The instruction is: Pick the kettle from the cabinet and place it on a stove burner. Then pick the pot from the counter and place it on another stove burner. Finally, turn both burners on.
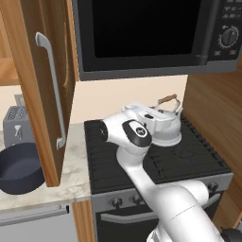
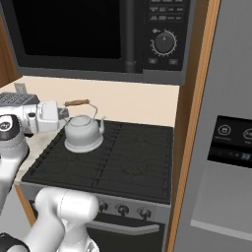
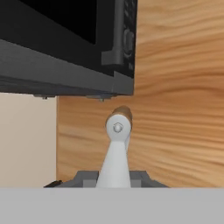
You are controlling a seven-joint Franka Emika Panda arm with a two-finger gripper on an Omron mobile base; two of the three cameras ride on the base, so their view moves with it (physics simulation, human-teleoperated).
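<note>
The silver-white kettle (image 1: 165,130) (image 2: 83,134) hangs upright above the black stove (image 1: 194,158) (image 2: 133,162), its wooden handle bar (image 2: 77,102) up. My gripper (image 2: 64,115) (image 1: 154,115) reaches in level from the left and is shut on the kettle's wire handle. In the hand view the handle's white upright (image 3: 117,148) rises between my fingertips (image 3: 113,179). The dark navy pot (image 1: 19,168) sits on the pale counter (image 1: 75,175) at the left, partly behind the open cabinet door (image 1: 42,85).
A black microwave (image 1: 151,33) (image 2: 98,34) hangs low over the stove. A grey toaster (image 1: 15,125) stands behind the pot. Knobs (image 1: 116,202) (image 2: 123,210) line the stove's front. A wood panel (image 2: 189,123) and a fridge (image 2: 231,147) wall off the right side.
</note>
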